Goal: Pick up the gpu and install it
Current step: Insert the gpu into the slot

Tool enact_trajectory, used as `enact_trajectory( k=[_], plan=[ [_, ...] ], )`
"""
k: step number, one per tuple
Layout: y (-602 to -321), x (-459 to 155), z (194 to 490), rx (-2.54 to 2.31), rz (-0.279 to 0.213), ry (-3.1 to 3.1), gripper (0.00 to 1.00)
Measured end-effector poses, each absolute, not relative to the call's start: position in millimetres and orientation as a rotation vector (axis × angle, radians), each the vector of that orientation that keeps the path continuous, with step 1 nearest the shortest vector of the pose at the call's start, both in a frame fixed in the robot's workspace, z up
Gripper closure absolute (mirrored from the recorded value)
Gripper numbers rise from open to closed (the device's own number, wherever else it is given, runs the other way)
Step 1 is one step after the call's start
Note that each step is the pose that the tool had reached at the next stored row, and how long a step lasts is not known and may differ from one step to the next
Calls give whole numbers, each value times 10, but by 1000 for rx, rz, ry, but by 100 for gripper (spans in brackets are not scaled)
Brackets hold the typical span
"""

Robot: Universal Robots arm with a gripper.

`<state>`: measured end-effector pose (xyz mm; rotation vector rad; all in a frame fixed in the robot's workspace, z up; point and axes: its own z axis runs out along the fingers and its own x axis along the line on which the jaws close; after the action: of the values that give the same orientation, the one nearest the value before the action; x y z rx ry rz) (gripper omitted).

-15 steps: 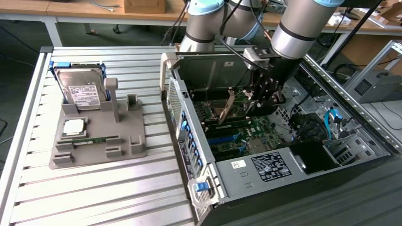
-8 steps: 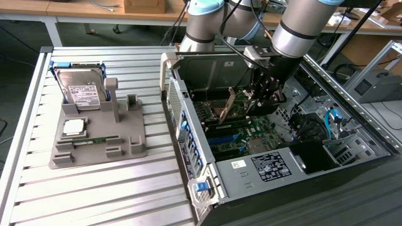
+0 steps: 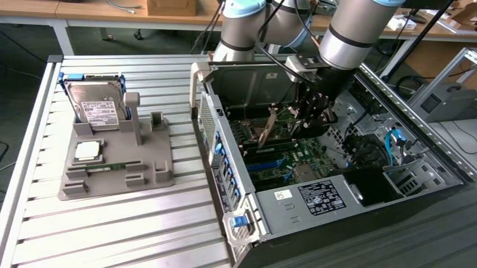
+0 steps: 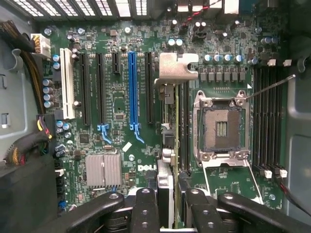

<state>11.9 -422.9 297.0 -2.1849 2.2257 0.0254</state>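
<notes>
The gpu (image 4: 172, 104) is seen edge-on in the wrist view, with its silver bracket (image 4: 178, 67) at the far end. It hangs over the green motherboard (image 4: 116, 102), between a long black slot (image 4: 148, 87) and the CPU socket (image 4: 221, 127). My gripper (image 4: 170, 206) is shut on the card's near end, one dark finger (image 4: 145, 209) on each side. In the exterior view the gripper (image 3: 304, 124) reaches down into the open computer case (image 3: 417, 151), and the gpu (image 3: 265, 129) tilts below it above the board. Whether the card touches a slot I cannot tell.
A blue slot (image 4: 131, 92) and a white slot (image 4: 67, 82) lie beside the black ones. Cable bundles (image 4: 22, 145) crowd one case wall. On the slatted table, a grey fixture (image 3: 111, 167) holds a hard drive (image 3: 97, 106), a processor (image 3: 88, 149) and a memory stick (image 3: 104, 166).
</notes>
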Motion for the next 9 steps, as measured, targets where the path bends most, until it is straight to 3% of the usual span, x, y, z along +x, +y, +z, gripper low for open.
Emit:
enact_trajectory(
  k=[9],
  plan=[
    [-4265,75,2970,-2185,25,2226,73]
  ],
)
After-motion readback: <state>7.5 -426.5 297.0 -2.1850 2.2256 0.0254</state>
